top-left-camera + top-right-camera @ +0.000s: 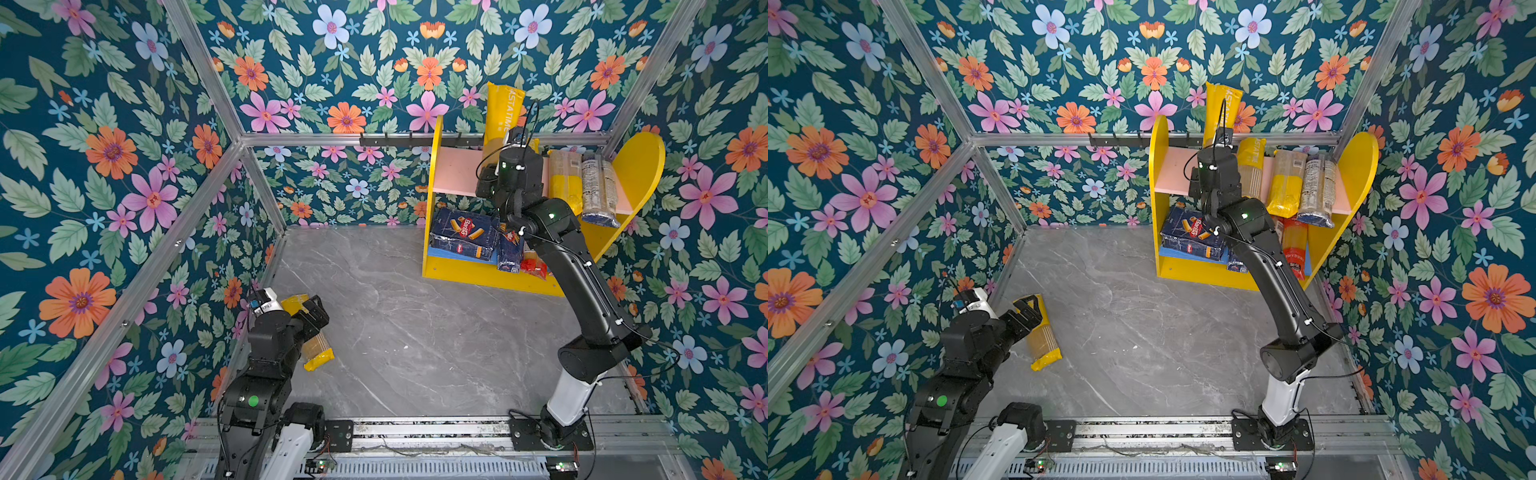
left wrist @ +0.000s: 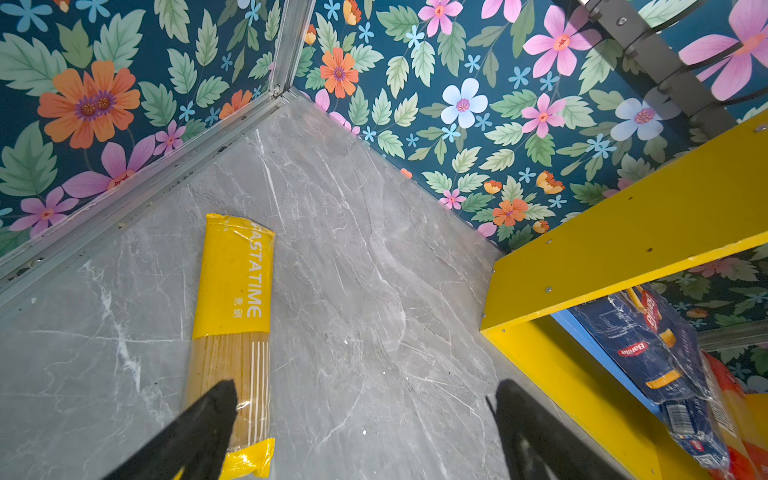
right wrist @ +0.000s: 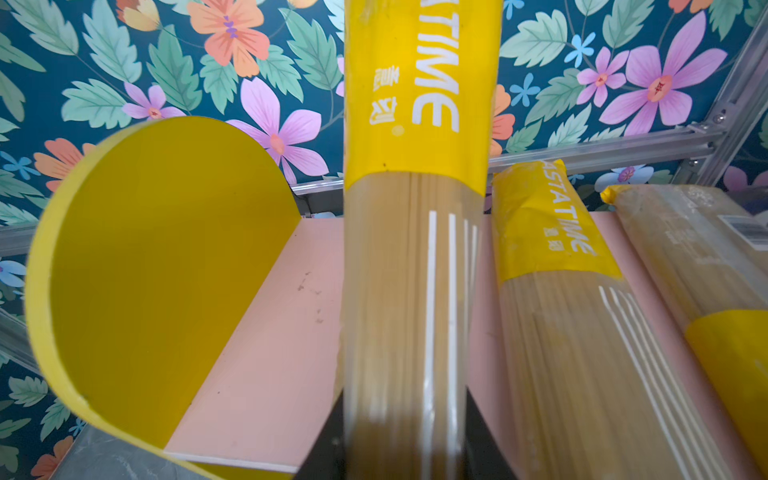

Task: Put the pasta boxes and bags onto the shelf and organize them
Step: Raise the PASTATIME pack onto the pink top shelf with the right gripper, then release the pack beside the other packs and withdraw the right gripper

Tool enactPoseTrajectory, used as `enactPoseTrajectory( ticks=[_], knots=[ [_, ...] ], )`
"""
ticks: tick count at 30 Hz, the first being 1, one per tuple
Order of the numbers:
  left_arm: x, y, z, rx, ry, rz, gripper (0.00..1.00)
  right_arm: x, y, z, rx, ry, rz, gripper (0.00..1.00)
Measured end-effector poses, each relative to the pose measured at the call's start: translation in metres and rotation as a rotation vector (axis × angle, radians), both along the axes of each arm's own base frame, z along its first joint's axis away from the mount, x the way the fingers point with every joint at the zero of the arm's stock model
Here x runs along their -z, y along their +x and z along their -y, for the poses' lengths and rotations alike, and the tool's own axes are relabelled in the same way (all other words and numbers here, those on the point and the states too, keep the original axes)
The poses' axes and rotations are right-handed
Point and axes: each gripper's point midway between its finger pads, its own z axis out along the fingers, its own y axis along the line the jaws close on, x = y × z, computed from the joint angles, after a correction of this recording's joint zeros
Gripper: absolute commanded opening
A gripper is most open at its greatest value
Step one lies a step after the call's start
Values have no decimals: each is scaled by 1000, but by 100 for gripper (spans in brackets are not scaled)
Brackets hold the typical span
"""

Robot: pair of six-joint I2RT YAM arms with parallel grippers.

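Spaghetti bag (image 3: 415, 270) is held in the right pincer (image 3: 403, 457), which is clamped narrow on its clear lower part. The bag is tilted up over the shelf (image 1: 478, 276), and its yellow end rises past the shelf's back edge. Bare pink board (image 3: 266, 332) of the shelf is seen under and beside it. A second yellow-ended bag (image 3: 582, 332) lies just beside it on that board, and more bags lie further along. Wide box (image 1: 463, 239) and narrow box (image 1: 510, 253) are on the shelf's blue lower board, red-ended bags (image 1: 1293, 245) next to them.

Step judged: the held bag is being laid on the shelf's upper board. To do it well, the bag should be levelled, kept parallel to its neighbour and lowered into the free gap. It should be let go only once it rests flat, because a tilted drop risks a slide off the shelf front.

One last bag (image 2: 235, 316) lies on the table (image 2: 374, 291), well apart from the shelf. The left pincer (image 2: 361, 424) is spread wide above it and holds nothing.
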Motion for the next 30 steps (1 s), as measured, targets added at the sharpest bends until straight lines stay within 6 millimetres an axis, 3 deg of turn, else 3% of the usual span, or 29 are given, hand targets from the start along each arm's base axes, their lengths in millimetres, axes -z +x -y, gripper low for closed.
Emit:
enactPoseTrajectory(
  ticks=[7, 12, 14, 17, 19, 22, 30],
  knots=[
    [-1, -2, -1, -2, 0, 8, 99, 23, 8, 3, 25, 13, -79, 0],
    [-2, -3, -3, -11, 7, 10, 99, 27, 9, 8, 50, 29, -99, 1],
    [-2, -4, -3, -11, 10, 12, 99, 28, 8, 11, 58, 25, -108, 11],
    [-4, -4, -4, -14, 11, 17, 99, 28, 9, 11, 60, 24, -112, 38],
    [-4, -4, -4, -15, 12, 18, 99, 26, 9, 11, 60, 31, -108, 48],
    [-5, -5, -5, -16, 13, 18, 100, 16, 8, 11, 51, 43, -81, 78],
    [-1, -9, -10, -39, 31, -3, 100, -6, -8, 7, -14, 77, -35, 94]
  ],
)
